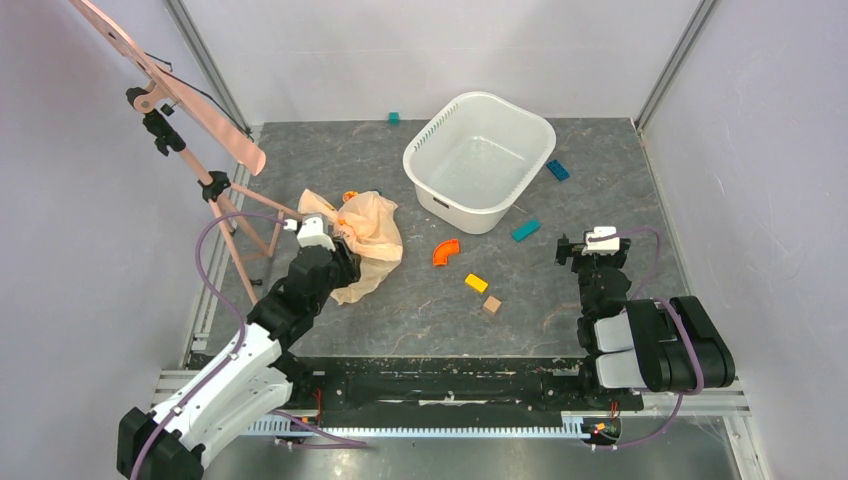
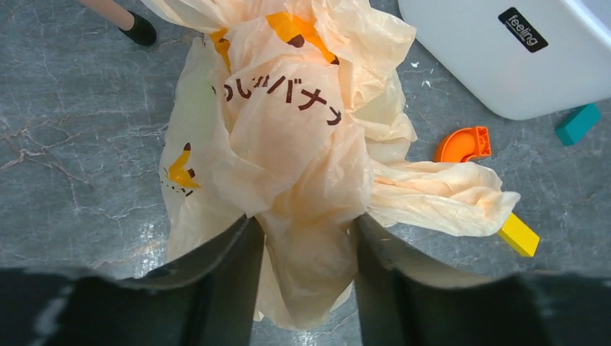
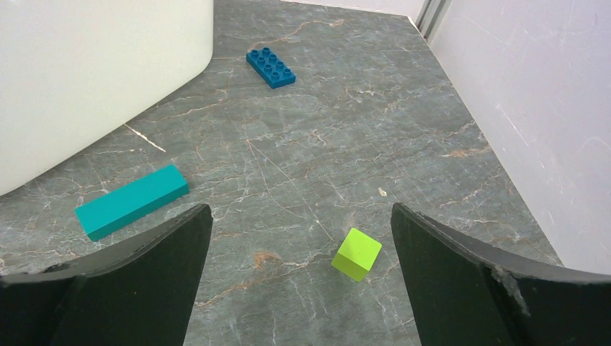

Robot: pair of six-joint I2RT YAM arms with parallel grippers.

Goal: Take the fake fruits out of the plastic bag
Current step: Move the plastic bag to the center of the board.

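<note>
Peach plastic bag [image 1: 372,238] lies crumpled on the table [image 1: 420,320], left of the white tub [image 1: 480,160]. From above, the left pincer [image 1: 338,250] reaches the bag's near edge, but the grip itself is hidden under the wrist. The left wrist view settles it: both fingers [image 2: 230,274] are closing on a bunched fold of the bag. Only there do the dark lettering and a banana print show. The bag's contents are hidden by its folds.

The right pincer [image 3: 300,213] hangs wide open above the table, holding nothing. Its own camera alone shows a lime cube [image 3: 356,254] just ahead between the fingers, with a teal bar [image 3: 131,200] to the left and a blue brick [image 3: 270,68] farther off. The brown block [image 1: 492,304] shows only overhead, just beside the yellow block [image 1: 476,283] and near the orange curved block [image 1: 447,251].
</note>
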